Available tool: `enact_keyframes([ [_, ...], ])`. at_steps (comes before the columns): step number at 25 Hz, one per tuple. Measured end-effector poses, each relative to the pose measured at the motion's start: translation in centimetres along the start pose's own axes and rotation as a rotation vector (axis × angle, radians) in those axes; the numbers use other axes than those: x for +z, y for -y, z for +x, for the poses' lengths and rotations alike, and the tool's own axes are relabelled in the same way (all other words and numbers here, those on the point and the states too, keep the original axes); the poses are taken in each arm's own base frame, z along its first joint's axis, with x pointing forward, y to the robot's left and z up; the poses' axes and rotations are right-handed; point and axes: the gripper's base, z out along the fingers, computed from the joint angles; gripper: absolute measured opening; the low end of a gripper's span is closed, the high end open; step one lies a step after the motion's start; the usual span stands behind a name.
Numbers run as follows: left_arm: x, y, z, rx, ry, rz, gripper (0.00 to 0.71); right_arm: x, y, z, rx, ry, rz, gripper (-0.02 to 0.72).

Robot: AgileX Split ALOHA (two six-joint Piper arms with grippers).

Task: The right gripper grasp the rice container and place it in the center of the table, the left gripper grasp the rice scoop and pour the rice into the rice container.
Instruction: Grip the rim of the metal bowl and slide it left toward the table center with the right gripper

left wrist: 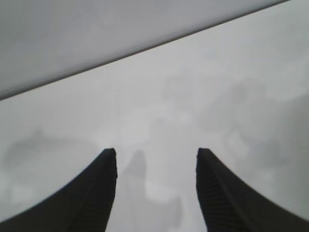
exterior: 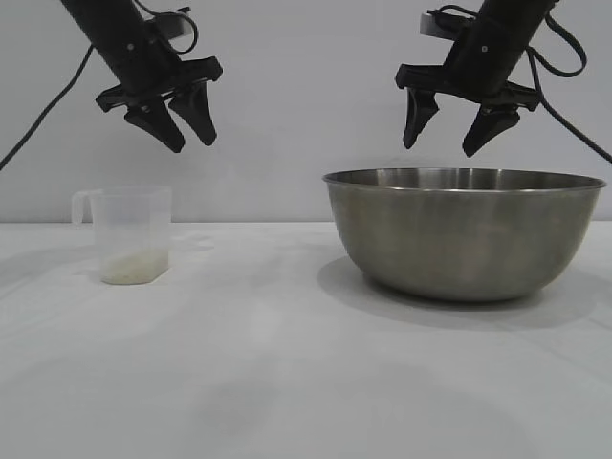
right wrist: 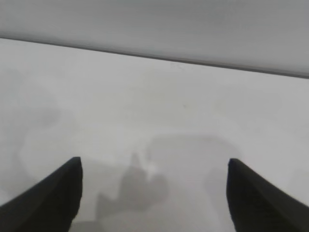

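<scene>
Backdrop: plain pale wall is running behind the white table; I am seeing nothing else on the surface beyond the two task items.

Left gripper: left gripper is hanging in the air above and a little to the right of the scoop, tilted downward, fingers parted and carrying nothing; its wrist view is showing only bare tabletop between the two dark fingers.

Rice scoop: rice scoop is standing upright at the left of the table, handle pointing left, well apart from the bowl; a thin layer of rice is lying in its bottom.

Rice container: rice container is sitting on the table right of centre, untouched.

Right gripper: right gripper is hovering just above the bowl's rim, fingers spread wide and gripping nothing.

Step in hand: I am judging this as the very start, right arm about to grasp the bowl; nothing is moved or poured yet.

Next move: I am thinking the right gripper needs to drop so one finger goes inside and one outside the thin rim, then close and bring the bowl toward centre.

Hard to make out: bowl's interior is hidden from this low angle; neither wrist view is showing scoop or bowl; bowl's right edge is nearly running off the exterior view.
</scene>
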Motion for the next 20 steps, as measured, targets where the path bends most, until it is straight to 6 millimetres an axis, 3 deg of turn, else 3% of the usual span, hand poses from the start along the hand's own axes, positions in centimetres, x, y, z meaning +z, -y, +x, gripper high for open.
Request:
enact_keyframes([
  [13,0.0,0.0,0.0,0.0,0.0,0.0,0.321,0.0,-0.1,0.2,0.001,-0.024,-0.006,0.526],
  [15,0.0,0.0,0.0,0.0,-0.002,0.001,0.321,-0.7,0.4,0.0,0.008,-0.028,-0.003,0.526],
  [20,0.0,0.0,0.0,0.003,-0.005,-0.001,0.321,-5.2,2.0,-1.0,0.033,-0.036,0.007,0.526],
])
